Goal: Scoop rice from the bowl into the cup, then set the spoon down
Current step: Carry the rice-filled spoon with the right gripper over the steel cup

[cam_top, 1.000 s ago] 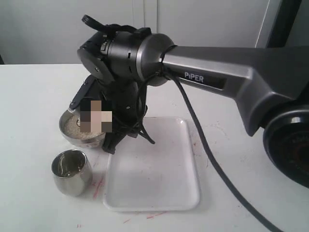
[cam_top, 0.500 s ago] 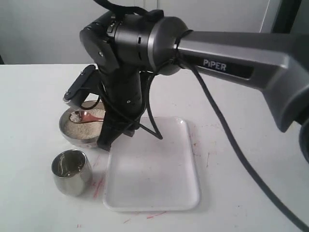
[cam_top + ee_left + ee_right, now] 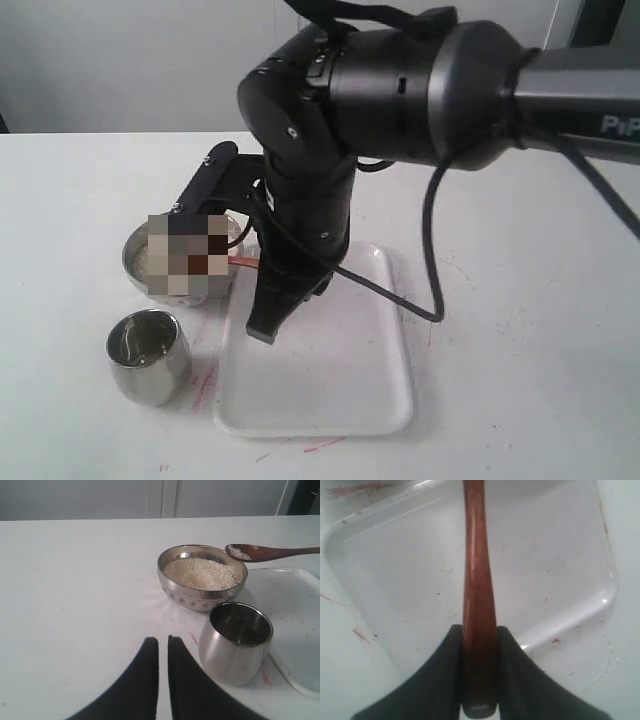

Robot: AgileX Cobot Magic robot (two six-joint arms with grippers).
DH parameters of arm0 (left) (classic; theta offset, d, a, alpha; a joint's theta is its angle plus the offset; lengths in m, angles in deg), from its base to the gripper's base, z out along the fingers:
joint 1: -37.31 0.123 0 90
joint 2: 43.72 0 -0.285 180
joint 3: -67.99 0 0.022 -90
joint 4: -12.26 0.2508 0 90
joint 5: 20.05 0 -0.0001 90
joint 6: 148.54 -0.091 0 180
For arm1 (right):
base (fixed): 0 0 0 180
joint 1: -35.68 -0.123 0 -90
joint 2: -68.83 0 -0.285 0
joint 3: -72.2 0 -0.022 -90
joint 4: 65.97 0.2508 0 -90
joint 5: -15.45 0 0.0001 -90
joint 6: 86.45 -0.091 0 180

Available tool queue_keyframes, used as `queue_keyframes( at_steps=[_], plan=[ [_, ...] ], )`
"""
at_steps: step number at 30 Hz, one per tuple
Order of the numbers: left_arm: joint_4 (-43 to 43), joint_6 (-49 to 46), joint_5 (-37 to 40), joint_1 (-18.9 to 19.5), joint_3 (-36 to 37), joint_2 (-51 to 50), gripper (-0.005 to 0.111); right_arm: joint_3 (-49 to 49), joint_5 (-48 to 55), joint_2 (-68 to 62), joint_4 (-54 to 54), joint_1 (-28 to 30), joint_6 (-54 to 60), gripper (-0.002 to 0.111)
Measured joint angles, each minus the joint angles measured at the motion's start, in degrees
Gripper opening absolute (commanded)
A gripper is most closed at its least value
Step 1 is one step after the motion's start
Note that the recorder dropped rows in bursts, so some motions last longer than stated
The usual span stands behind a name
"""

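The steel bowl (image 3: pixel 201 577) holds a heap of rice (image 3: pixel 199 574); in the exterior view the bowl (image 3: pixel 136 262) is partly hidden by a blurred patch. The steel cup (image 3: pixel 236 642) stands upright beside it, toward the table's front (image 3: pixel 148 355). My right gripper (image 3: pixel 479 630) is shut on the handle of the brown wooden spoon (image 3: pixel 478 570). The spoon (image 3: pixel 272 553) is held level, its head with a few grains over the bowl's rim on the tray side. My left gripper (image 3: pixel 163 641) hovers over bare table near the cup, slightly open and empty.
A white rectangular tray (image 3: pixel 330 380) lies right of the bowl and cup, under the right arm; its bare floor (image 3: pixel 545 555) shows beneath the spoon handle. Red marks stain the table (image 3: pixel 205 385) beside the cup.
The right arm has swung right and toward the camera, over the tray. The spoon has come up out of the rice and drawn back toward the bowl's tray-side rim.
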Motion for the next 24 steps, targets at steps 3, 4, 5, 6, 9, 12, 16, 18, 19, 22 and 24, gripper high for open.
queue_keyframes(
  at_steps=[3, 4, 5, 6, 9, 12, 16, 18, 19, 22, 24],
  plan=[
    [0.0, 0.0, 0.0, 0.0, 0.0, 0.0, 0.014, -3.3, -2.8, 2.5, 1.2, 0.0, 0.2, 0.000],
    [0.0, 0.0, 0.0, 0.0, 0.0, 0.0, 0.014, -4.2, -3.6, 3.3, 1.5, 0.0, 0.3, 0.000],
    [0.0, 0.0, 0.0, 0.0, 0.0, 0.0, 0.014, -5.1, -4.4, 3.9, 1.6, 0.0, 0.3, 0.000],
    [0.0, 0.0, 0.0, 0.0, 0.0, 0.0, 0.014, -5.7, -4.9, 4.3, 1.8, 0.0, 0.3, 0.000],
    [0.0, 0.0, 0.0, 0.0, 0.0, 0.0, 0.014, -7.2, -5.8, 5.0, 1.7, -0.3, 0.7, 0.000],
    [0.0, 0.0, 0.0, 0.0, 0.0, 0.0, 0.014, -8.6, -6.2, 5.0, 1.7, -1.8, 1.7, 0.000],
    [0.0, 0.0, 0.0, 0.0, 0.0, 0.0, 0.014, -9.8, -7.3, 5.0, 1.2, -4.0, 2.7, 0.000],
    [0.0, 0.0, 0.0, 0.0, 0.0, 0.0, 0.014, -10.1, -7.6, 5.0, 0.3, -5.1, 2.7, 0.000],
    [0.0, 0.0, 0.0, 0.0, 0.0, 0.0, 0.014, -10.1, -7.6, 5.0, -0.3, -5.5, 2.7, 0.000],
    [0.0, 0.0, 0.0, 0.0, 0.0, 0.0, 0.014, -10.1, -7.6, 5.0, -2.3, -6.7, 2.6, 0.000],
    [0.0, 0.0, 0.0, 0.0, 0.0, 0.0, 0.014, -10.1, -7.5, 5.0, -3.5, -7.0, 1.8, 0.000]
  ],
)
